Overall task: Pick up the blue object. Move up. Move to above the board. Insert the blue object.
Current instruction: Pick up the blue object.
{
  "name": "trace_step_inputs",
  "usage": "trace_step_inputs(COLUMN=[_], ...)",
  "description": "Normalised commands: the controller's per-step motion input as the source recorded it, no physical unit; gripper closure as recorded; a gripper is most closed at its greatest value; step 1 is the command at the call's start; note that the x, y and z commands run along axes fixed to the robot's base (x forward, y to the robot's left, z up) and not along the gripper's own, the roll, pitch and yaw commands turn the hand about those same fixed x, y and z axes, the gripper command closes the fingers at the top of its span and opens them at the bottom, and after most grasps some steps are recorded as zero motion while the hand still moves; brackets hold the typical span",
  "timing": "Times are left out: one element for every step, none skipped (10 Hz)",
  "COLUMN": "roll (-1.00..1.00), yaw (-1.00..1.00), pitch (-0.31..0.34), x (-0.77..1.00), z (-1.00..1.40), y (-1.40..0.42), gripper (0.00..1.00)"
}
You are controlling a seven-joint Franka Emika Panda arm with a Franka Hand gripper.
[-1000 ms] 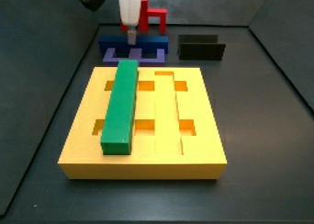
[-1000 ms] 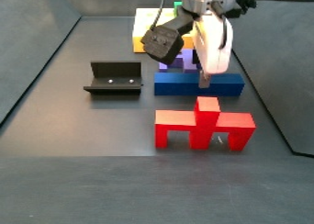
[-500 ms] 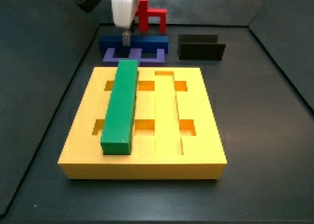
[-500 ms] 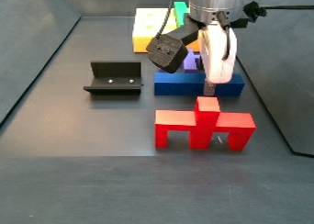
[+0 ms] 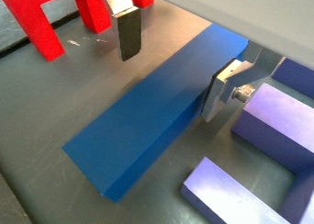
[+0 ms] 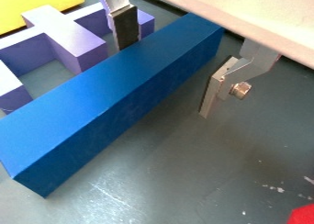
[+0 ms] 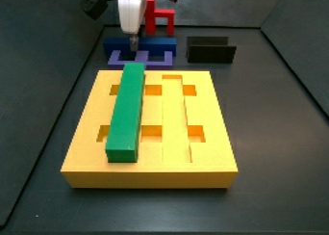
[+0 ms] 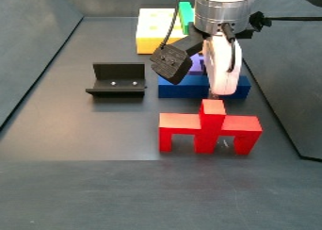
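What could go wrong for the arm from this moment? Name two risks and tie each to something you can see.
1. The gripper straddles the blue object with its fingers open, near the middle of the bar; if gripped off-centre, the bar might tilt when lifted.
2. The purple-blue notched block lies close beside the bar, so a finger may catch it while closing.

Gripper (image 8: 212, 94) hangs above the blue object (image 8: 201, 83).
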Motion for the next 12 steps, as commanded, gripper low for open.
trace_step_inputs(roll=[0.0, 0.0, 0.02, 0.05, 0.07, 0.11, 0.1, 0.09, 0.08, 0.05, 0.0, 0.0], yaw=[0.0, 0.0, 0.0, 0.0, 0.0, 0.0, 0.0, 0.0, 0.0, 0.0, 0.0, 0.0], pitch=[0.0, 0.0, 0.0, 0.0, 0.003, 0.0, 0.0, 0.0, 0.0, 0.0, 0.0, 0.0], x=[0.0, 0.05, 0.12, 0.1, 0.09, 0.0, -0.06, -0.05, 0.0, 0.0, 0.0, 0.0], z=[-0.11, -0.16, -0.16, -0.16, -0.14, -0.11, -0.02, 0.0, 0.0, 0.01, 0.06, 0.06], y=[0.03, 0.0, -0.01, 0.0, 0.0, -0.04, -0.07, -0.09, -0.06, -0.01, 0.0, 0.0], gripper=[0.0, 0.0, 0.0, 0.0, 0.0, 0.0, 0.0, 0.0, 0.0, 0.0, 0.0, 0.0])
